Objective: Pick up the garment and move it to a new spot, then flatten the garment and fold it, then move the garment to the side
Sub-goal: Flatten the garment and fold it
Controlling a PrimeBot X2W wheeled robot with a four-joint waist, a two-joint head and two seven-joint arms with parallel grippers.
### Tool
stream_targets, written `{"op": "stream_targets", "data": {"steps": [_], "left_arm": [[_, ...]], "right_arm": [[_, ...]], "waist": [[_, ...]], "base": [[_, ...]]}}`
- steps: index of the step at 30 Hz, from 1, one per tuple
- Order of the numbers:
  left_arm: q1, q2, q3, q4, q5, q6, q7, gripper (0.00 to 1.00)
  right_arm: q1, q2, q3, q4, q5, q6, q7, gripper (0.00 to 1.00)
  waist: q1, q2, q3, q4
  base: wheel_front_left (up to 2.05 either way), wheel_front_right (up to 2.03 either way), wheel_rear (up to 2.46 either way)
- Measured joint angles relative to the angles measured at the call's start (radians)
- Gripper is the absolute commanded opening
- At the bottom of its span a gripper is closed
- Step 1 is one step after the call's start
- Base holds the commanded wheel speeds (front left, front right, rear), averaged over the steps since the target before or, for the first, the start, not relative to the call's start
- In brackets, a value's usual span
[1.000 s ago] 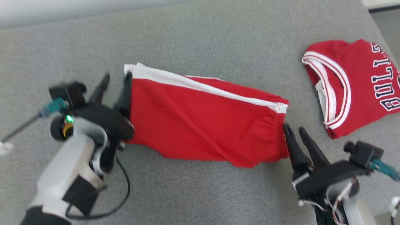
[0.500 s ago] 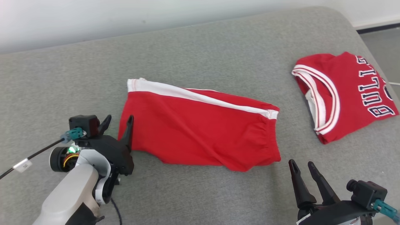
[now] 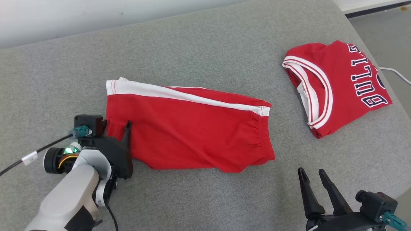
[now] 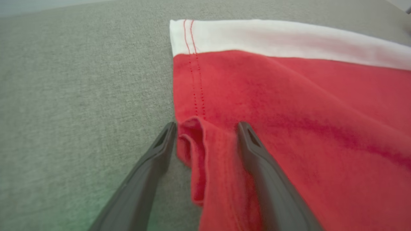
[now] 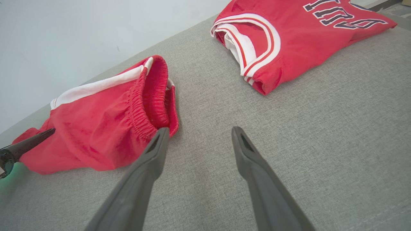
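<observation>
The red shorts (image 3: 189,128) lie in the middle of the head view on the grey fabric surface (image 3: 208,41), with the white stripe along their upper edge. The left claw (image 4: 207,125) is at their lower left corner. Its fingers stand apart, with a raised fold of the hem between them. The right claw (image 3: 311,171), at the lower right, is spread and holds nothing, apart from the shorts. A folded red jersey (image 3: 337,86) lies at the upper right.
</observation>
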Motion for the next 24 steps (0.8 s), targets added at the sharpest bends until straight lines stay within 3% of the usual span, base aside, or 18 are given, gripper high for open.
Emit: {"op": "stream_targets", "data": {"steps": [4,5,6,7,8,15,24], "left_arm": [[-0.004,0.003,-0.007,-0.008,-0.007,-0.001,0.058,1.00],[-0.004,0.003,-0.007,-0.013,-0.017,-0.009,0.074,0.95],[-0.004,0.005,-0.008,-0.018,-0.025,-0.014,0.084,0.49],[-0.004,0.007,-0.010,-0.024,-0.028,-0.017,0.088,0.33],[-0.004,0.008,-0.011,-0.028,-0.029,-0.022,0.091,0.00],[0.009,0.001,-0.020,-0.056,-0.028,-0.022,0.068,0.00],[0.119,-0.011,0.035,-0.114,-0.066,0.049,-0.036,0.00]], "right_arm": [[-0.008,0.000,0.005,0.006,0.001,0.000,-0.005,1.00],[-0.010,0.000,0.005,0.007,0.001,0.000,-0.009,1.00],[-0.011,0.000,0.006,0.008,0.001,0.000,-0.010,1.00],[-0.013,0.000,0.007,0.009,0.001,0.000,-0.012,1.00],[-0.014,0.000,0.008,0.010,0.001,0.000,-0.012,1.00],[-0.022,0.000,0.007,0.017,-0.004,0.000,-0.020,1.00],[-0.023,0.000,-0.004,0.014,-0.025,0.000,-0.004,1.00]], "waist": [[0.0000,-0.0001,0.006,-0.009],[-0.0001,-0.0001,0.007,-0.010],[0.0000,-0.0001,0.007,-0.011],[0.0000,-0.0001,0.008,-0.011],[0.0000,-0.0001,0.009,-0.012],[0.0003,0.0001,0.006,-0.002],[0.0003,0.0002,-0.023,0.037]], "base": [[0.00,0.00,0.00],[0.00,0.00,0.00],[0.00,0.00,0.00],[0.00,0.00,0.00],[0.00,0.00,0.00],[0.00,0.00,0.00],[0.00,0.00,0.00]]}}
